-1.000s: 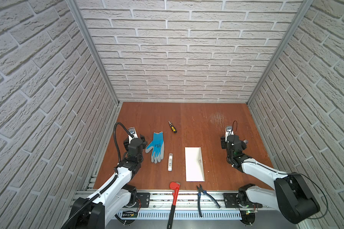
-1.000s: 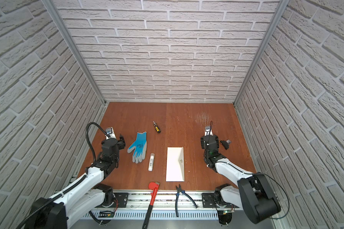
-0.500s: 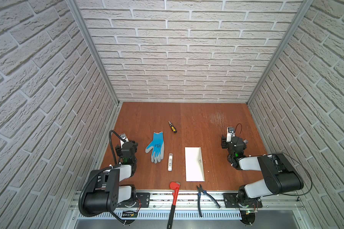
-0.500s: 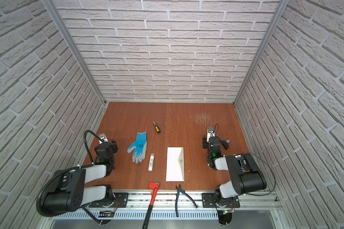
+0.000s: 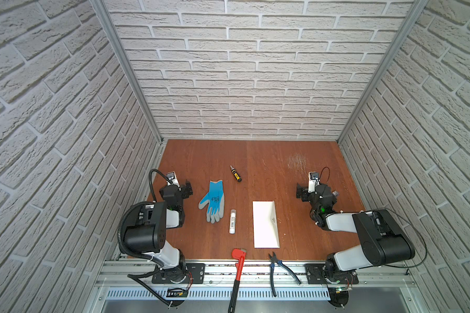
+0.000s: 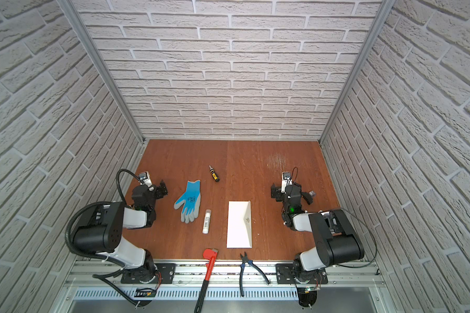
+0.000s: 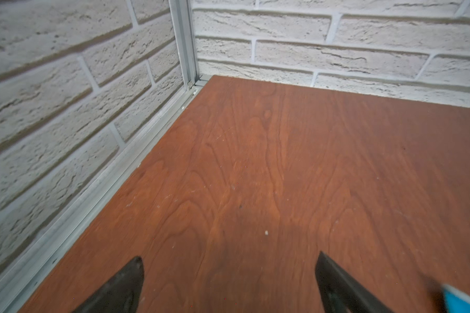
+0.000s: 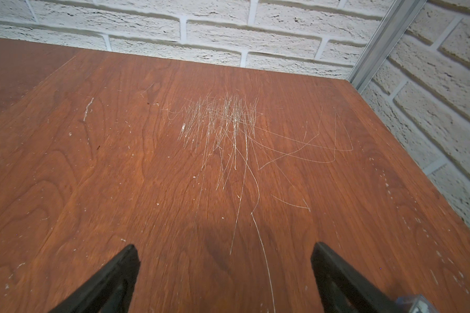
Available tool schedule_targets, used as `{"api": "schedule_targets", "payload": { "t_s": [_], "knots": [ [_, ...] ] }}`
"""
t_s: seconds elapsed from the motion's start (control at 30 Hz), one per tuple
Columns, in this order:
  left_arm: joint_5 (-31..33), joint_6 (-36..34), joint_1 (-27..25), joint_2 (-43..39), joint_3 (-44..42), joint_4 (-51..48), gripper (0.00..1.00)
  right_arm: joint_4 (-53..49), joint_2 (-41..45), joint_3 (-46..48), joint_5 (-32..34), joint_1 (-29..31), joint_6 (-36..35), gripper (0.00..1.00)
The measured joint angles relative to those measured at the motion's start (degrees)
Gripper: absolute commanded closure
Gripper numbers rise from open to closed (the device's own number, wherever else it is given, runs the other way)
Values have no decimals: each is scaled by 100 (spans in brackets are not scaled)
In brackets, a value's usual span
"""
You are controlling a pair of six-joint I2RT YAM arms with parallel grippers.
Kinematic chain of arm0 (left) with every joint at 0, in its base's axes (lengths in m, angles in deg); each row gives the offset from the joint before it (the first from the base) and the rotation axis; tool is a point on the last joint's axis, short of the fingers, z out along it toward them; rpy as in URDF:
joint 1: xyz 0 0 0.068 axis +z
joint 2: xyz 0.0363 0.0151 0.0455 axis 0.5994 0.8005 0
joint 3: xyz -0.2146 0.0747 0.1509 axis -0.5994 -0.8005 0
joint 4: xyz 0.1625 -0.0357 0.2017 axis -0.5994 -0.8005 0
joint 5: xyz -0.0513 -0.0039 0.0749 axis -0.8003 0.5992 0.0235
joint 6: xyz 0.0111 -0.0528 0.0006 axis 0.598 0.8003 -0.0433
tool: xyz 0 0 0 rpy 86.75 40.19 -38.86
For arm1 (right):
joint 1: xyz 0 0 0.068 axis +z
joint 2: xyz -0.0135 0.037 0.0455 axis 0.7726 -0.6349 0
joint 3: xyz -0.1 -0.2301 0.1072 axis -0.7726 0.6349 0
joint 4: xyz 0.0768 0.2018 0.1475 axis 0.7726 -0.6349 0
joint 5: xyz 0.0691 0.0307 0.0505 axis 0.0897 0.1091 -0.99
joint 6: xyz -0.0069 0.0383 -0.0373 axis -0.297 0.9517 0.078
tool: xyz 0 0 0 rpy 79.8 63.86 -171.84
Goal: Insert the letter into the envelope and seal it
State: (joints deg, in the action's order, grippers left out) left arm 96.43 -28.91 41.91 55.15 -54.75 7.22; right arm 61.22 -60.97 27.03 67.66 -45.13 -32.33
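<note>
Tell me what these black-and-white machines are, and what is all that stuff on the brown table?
They are two robot arms, fixed to a rail in front of the table. Two pictures look down from above. The other two come from small cameras on the arms' wrists, where you see black fingertips. The left gripper and the right gripper are both open and hold nothing. On the table lie a white envelope, a blue glove, a glue stick and a small screwdriver. At the near edge lie a red wrench and pliers.
</note>
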Motion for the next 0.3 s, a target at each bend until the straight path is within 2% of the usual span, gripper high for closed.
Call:
{"api": "schedule_targets", "payload": {
  "t_s": [0.3],
  "knots": [
    [120,-166,-210,4,81,-306,2,-2,0,0,-50,-4,0,0]
  ]
}}
